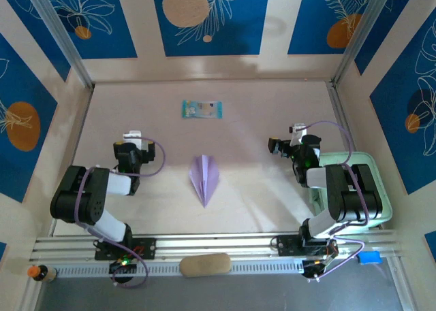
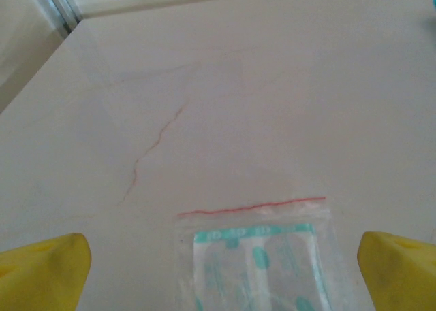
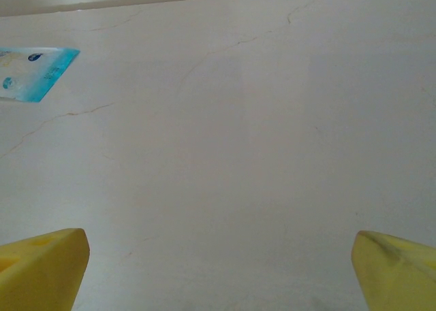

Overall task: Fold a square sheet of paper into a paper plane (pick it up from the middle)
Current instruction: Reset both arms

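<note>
Top external view: the paper plane lies folded at centre frame, a slim lilac dart with its nose toward the bottom edge, and nothing is touching it. The folding looks done; I'd judge only parking the arms is left. The left gripper sits to its left and the right gripper to its right, both well apart from it, jaws spread wide and empty. The blue-green packet lies above.
</note>
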You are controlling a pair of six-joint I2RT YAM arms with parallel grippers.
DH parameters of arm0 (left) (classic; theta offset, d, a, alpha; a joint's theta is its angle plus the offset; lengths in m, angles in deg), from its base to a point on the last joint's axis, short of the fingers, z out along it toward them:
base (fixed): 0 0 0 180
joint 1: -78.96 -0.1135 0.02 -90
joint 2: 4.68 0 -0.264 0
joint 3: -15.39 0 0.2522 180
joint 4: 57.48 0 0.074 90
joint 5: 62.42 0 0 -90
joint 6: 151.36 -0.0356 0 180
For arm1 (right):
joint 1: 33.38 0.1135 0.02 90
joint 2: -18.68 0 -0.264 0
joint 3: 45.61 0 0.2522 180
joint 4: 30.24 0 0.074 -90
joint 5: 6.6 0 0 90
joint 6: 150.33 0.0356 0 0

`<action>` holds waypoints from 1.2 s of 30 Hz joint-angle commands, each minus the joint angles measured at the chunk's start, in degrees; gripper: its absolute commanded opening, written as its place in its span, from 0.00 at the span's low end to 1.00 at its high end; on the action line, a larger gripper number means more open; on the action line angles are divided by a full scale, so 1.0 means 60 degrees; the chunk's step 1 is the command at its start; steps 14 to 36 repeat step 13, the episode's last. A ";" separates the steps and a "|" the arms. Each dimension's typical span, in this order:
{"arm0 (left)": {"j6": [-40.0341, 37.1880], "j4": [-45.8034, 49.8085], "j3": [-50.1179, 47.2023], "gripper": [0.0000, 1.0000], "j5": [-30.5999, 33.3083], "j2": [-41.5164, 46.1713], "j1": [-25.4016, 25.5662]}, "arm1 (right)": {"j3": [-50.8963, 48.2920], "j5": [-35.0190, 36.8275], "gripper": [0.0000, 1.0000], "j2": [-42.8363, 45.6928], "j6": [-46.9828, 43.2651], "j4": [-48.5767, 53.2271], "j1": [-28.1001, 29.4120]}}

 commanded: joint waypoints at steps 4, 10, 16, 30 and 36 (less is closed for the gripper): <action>0.0028 -0.0837 0.0009 1.00 -0.0622 -0.0069 -0.0052 | 0.0177 0.0180 0.99 0.0045 0.0052 -0.0189 -0.0031; 0.0008 -0.0685 0.0056 1.00 -0.0750 -0.0044 -0.0052 | 0.0188 0.0180 0.99 0.0031 0.0056 -0.0180 -0.0031; 0.0015 -0.0674 0.0064 1.00 -0.0753 -0.0033 -0.0052 | 0.0179 0.0173 0.99 0.0046 0.0049 -0.0191 -0.0031; 0.0015 -0.0674 0.0064 1.00 -0.0753 -0.0033 -0.0052 | 0.0179 0.0173 0.99 0.0046 0.0049 -0.0191 -0.0031; 0.0015 -0.0674 0.0064 1.00 -0.0753 -0.0033 -0.0052 | 0.0179 0.0173 0.99 0.0046 0.0049 -0.0191 -0.0031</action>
